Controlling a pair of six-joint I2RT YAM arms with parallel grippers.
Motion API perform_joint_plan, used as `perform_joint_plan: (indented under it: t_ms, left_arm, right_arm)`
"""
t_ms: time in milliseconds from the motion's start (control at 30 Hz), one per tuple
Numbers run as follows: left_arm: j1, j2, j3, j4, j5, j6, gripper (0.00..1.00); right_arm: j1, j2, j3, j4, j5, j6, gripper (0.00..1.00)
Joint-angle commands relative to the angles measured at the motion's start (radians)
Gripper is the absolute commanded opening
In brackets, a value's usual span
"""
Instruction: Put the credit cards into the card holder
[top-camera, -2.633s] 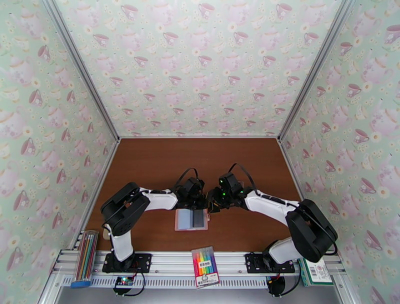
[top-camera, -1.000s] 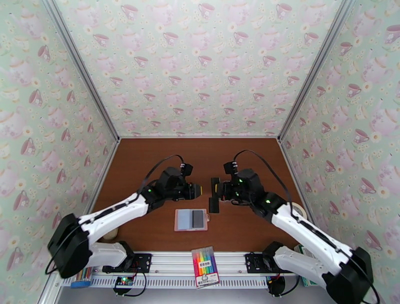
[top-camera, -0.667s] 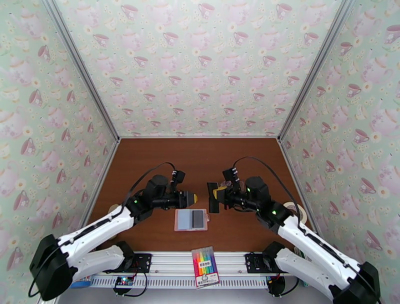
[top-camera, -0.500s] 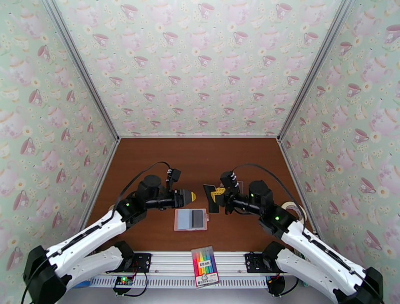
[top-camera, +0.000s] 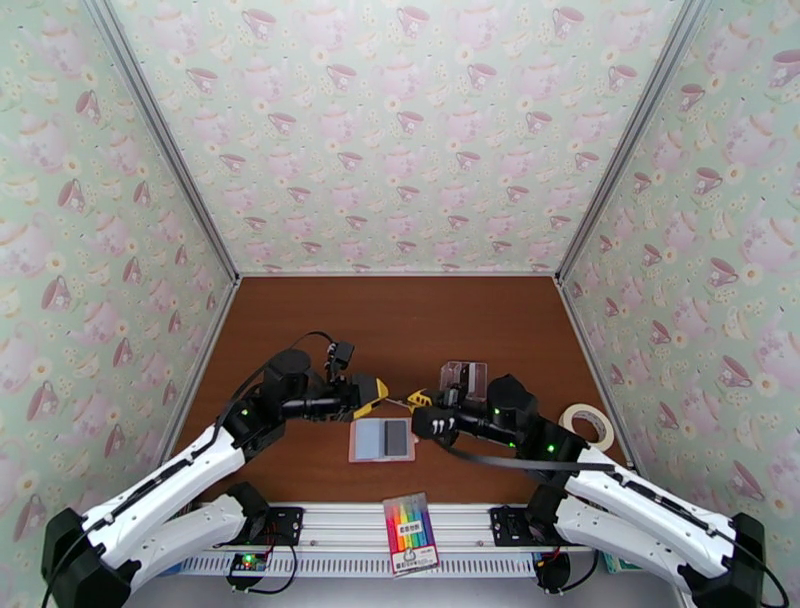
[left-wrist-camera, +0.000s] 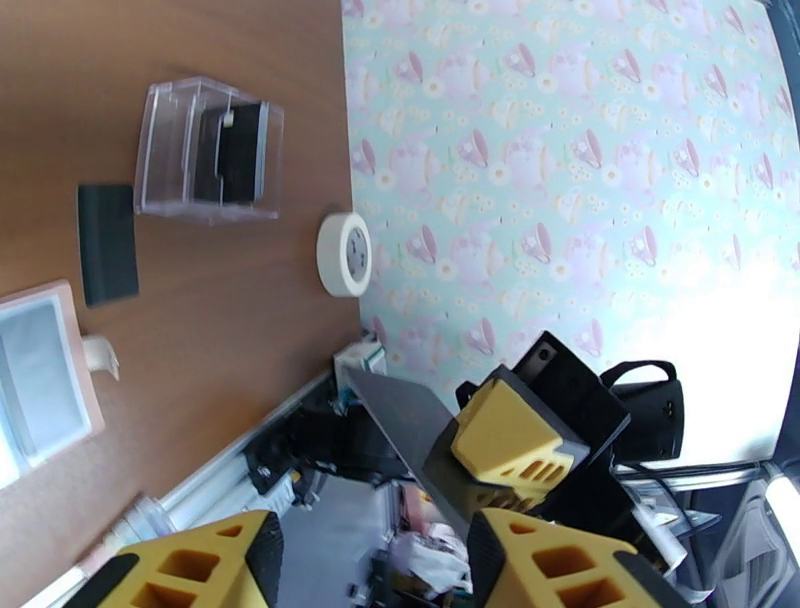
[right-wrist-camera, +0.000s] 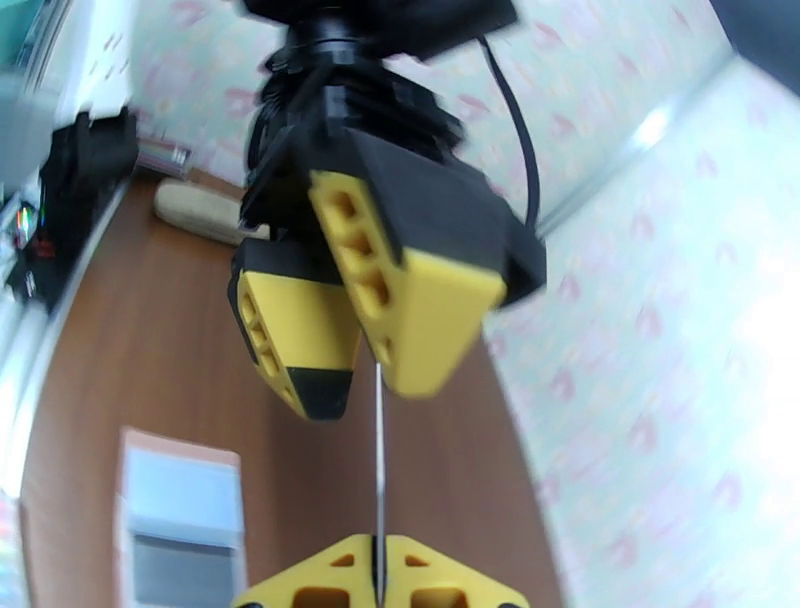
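The pink card holder (top-camera: 382, 439) lies open on the brown table, blue-grey inside, with a dark card in its right half. It also shows in the wrist views (left-wrist-camera: 40, 380) (right-wrist-camera: 170, 520). My right gripper (top-camera: 418, 402) (right-wrist-camera: 378, 570) is shut on a thin dark credit card (right-wrist-camera: 378, 450) (left-wrist-camera: 395, 410), held edge-on above the table. The card's far end reaches between the spread yellow fingers (right-wrist-camera: 300, 340) of my left gripper (top-camera: 375, 396) (left-wrist-camera: 370, 530), which is open. Another black credit card (left-wrist-camera: 108, 243) lies flat just right of the holder.
A clear plastic box (top-camera: 463, 378) (left-wrist-camera: 210, 150) with dark cards inside stands behind the right gripper. A white tape roll (top-camera: 587, 426) (left-wrist-camera: 345, 253) lies by the right wall. A coloured pack (top-camera: 411, 533) rests on the front rail.
Both arms still reach out over the middle of the table. The right gripper brought its card left, up to the left gripper. The left jaws have spread wider.
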Motion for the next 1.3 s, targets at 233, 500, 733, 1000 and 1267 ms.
perform_joint_plan:
  t_ms: [233, 500, 733, 1000, 1267]
  left_arm:
    - [-0.028, 0.023, -0.002, 0.09, 0.054, -0.097, 0.41]
    - [-0.098, 0.061, 0.013, 0.158, 0.054, -0.136, 0.36]
    - [-0.094, 0.05, 0.038, 0.051, 0.0, -0.078, 0.16]
    - [-0.016, 0.046, 0.064, -0.026, -0.069, 0.008, 0.0]
    - [0.092, 0.036, 0.09, 0.039, -0.132, 0.238, 0.0]
  right_arm:
    - [0.044, -0.004, -0.031, 0.086, 0.105, -0.222, 0.0]
    - [0.057, 0.009, -0.054, 0.149, 0.156, -0.254, 0.0]
    - [0.057, 0.012, -0.061, 0.143, 0.146, -0.242, 0.0]
    - [0.057, 0.018, -0.018, 0.007, 0.144, -0.097, 0.77]
    - [0.057, -0.105, -0.135, 0.244, 0.187, 0.752, 0.9]
